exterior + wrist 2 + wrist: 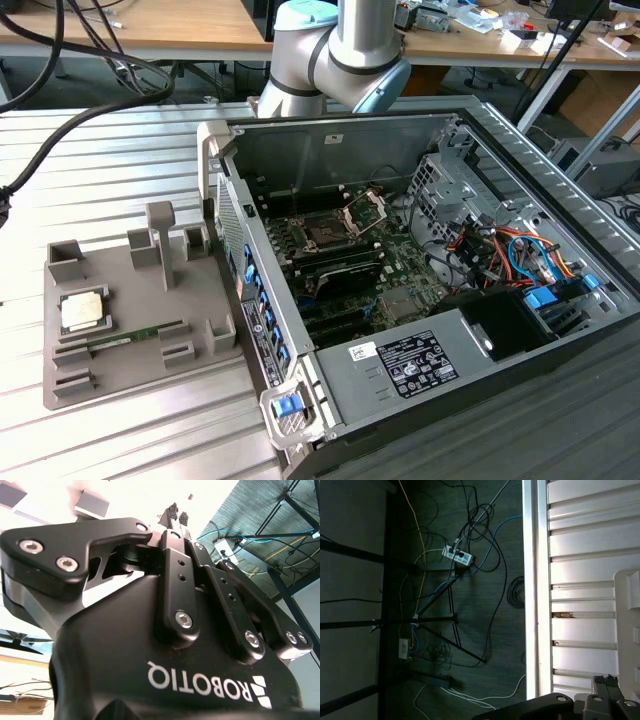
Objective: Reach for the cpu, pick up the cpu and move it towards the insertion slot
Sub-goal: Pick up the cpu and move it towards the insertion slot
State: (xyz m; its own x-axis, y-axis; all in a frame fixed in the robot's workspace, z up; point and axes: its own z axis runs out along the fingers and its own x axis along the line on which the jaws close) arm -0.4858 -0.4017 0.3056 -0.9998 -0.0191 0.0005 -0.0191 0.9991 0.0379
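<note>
The cpu is seen lying flat in a recess of the grey tray, which rests on the slatted metal counter at the exterior view's left. A long green memory stick is laid just beside the chip on the same tray. To the exterior view's right an open computer case is placed on the counter, and the insertion slot is found on the board inside it, with its hinged metal bracket swung up. The cpu and the slot are well apart, with the case's wall between them. The arm is seen at the far edge of the case, well away from the tray. In the second wrist view the black end effector is shown against a bright background, apart from the cpu; it is clenched on nothing. In the first wrist view, cables are seen on the dark floor next to the counter's edge.
</note>
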